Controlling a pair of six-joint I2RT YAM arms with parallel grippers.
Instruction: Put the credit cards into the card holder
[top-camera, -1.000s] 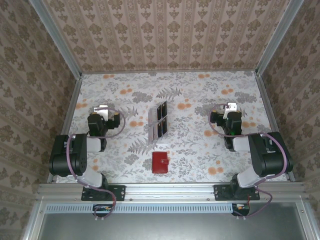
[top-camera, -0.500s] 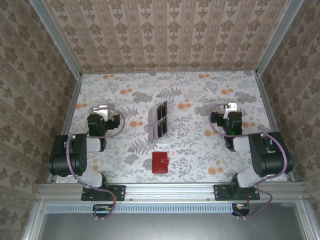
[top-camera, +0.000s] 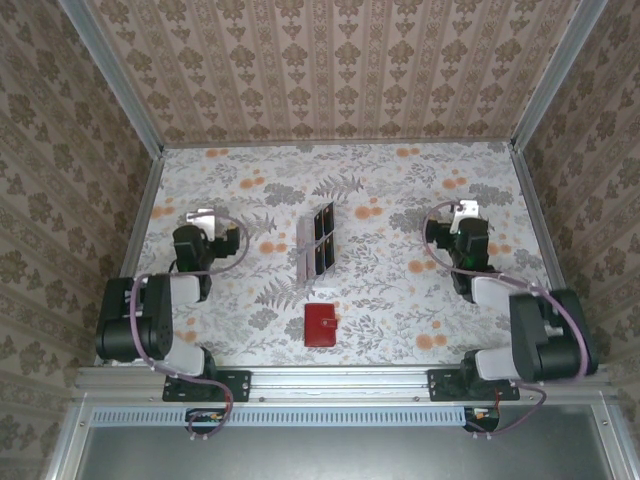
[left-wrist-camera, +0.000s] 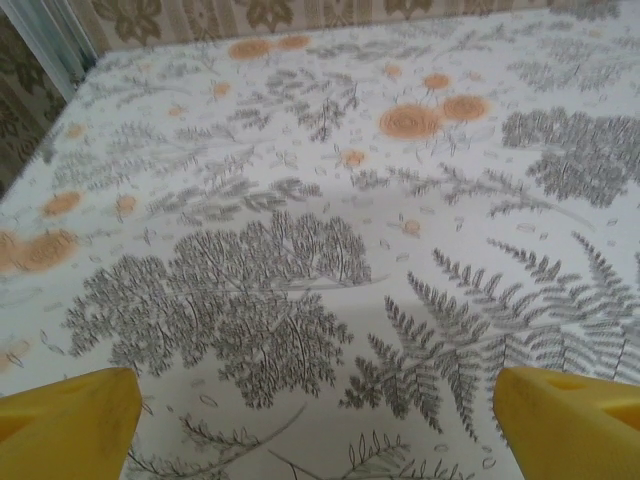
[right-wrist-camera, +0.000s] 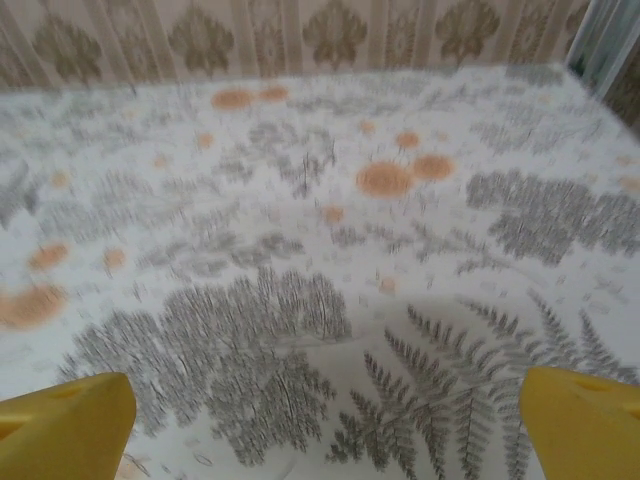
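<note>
On the left, our left pincer (top-camera: 203, 218) hangs low over the pale floral-patterned counter (top-camera: 400, 180). Its yellow fingers (left-wrist-camera: 70, 425) are spread wide with nothing between them, and it is well apart from everything we need.

In the middle, the thin, dark rectangular credit cards (top-camera: 322, 255) sit in a clear plastic rack (top-camera: 304, 243). Nearer to our bases lies the small red square card holder (top-camera: 321, 325), flat on the counter and, as far as we can tell, folded shut.

On the right, our right pincer (top-camera: 466, 213) is likewise spread and empty, its yellow fingers (right-wrist-camera: 580, 425) framing bare counter.

We judge that the job has not begun, so the step in hand is the first reach inward. To do it well, we think one arm should go to the card holder to open and steady it. The other should come down over the rack and pinch a single card by its free edge. That card should be drawn out along its slot rather than sideways, or the light rack may tip or drag. Taking two cards at once would make the insertion harder.
</note>
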